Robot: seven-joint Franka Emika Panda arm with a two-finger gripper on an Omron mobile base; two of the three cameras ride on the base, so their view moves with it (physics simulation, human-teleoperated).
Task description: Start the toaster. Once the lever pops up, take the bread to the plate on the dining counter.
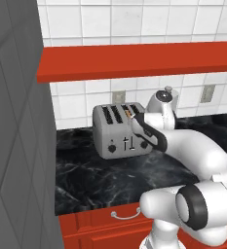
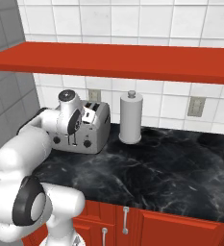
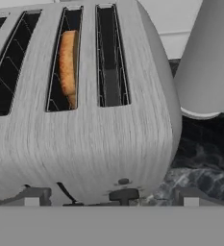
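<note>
Against the white tiled wall, on the narrow black marble countertop (image 1: 110, 180) veined in white, stands the boxy silver-grey four-slot toaster (image 1: 116, 132), with two black knobs and two thin black levers on its front. From the left base camera the white arm crosses in front of the toaster's right end and hides that corner and part of the right knob; from the right base camera the arm's wrist covers most of the toaster's top and left side, so just its right half (image 2: 95, 127) is plain. The small golden-brown slice of bread (image 3: 68, 65) sits upright in the third slot from the left as the hand camera sees it, sunk partly into the slot so its lower part is hidden; in the left base view it is a tiny orange fleck (image 1: 128, 114) beside the hand. The two-finger gripper (image 3: 111, 202) hangs close over the toaster's front edge, and its pale grey tips show at the lower left and lower right of the hand view, set wide apart, so I can tell the fingers are spread. Just right of the toaster stands a tall grey cylinder with a small knob on top (image 2: 131, 117), cropped at the upper right of the hand view. A long red shelf (image 2: 113, 60) runs above, and red drawers with pale handles (image 2: 132, 226) sit below the counter.
</note>
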